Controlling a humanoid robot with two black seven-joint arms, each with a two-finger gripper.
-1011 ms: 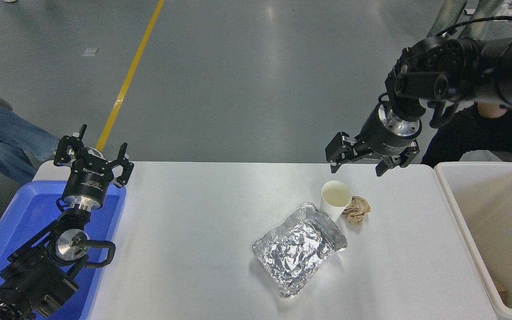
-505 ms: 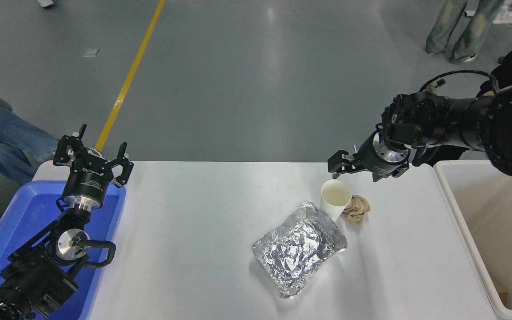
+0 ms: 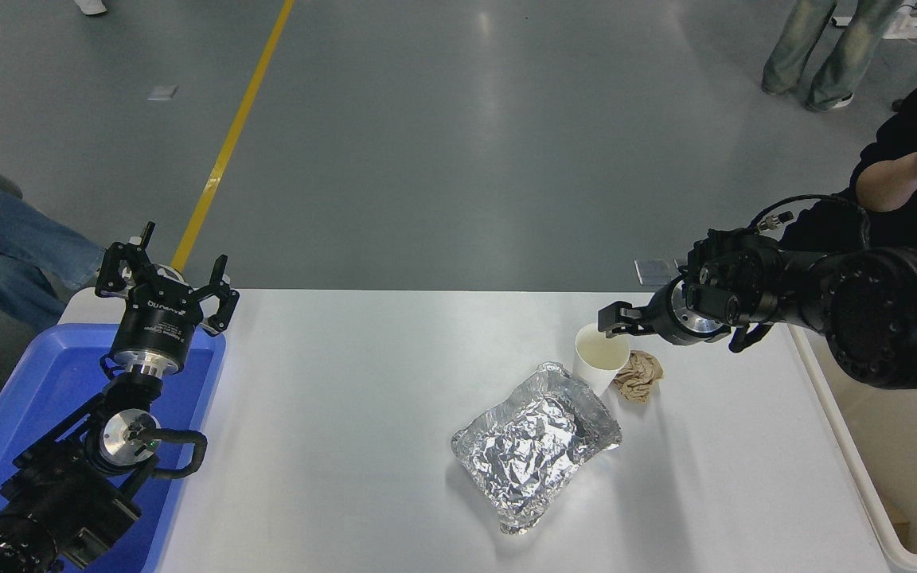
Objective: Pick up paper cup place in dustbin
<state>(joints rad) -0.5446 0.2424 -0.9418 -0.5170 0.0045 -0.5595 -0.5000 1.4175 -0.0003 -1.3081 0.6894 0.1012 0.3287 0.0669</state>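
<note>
Paper cup (image 3: 602, 356), small, white and tapered, with a rolled rim, is shown standing upright on the white table (image 3: 363, 414), its open mouth turned upward and its inside seen to be empty. A crumpled brown paper ball (image 3: 639, 376) is seen just beside the cup on its right, and a wrinkled silver foil packet (image 3: 534, 444) lies against its near side, hiding the cup's base. The black right gripper (image 3: 616, 320) is held at the far edge of the cup's rim, the arm reaching in from the right edge and lying nearly level above the table. Only one fingertip is clearly visible, and whether the gripper is spread or closed cannot be told; contact with the cup cannot be made out either. The large off-white rectangular plastic dustbin (image 3: 864, 493) is placed at the table's right end, well apart from the cup and partly covered by the right arm. The black left gripper (image 3: 165, 278) is parked at the lower left with its fingers spread and nothing between them, above the far edge of a bright blue rectangular bin (image 3: 37, 382). A person's dark sleeve (image 3: 904, 171) is seen at the upper right, beyond the table.
</note>
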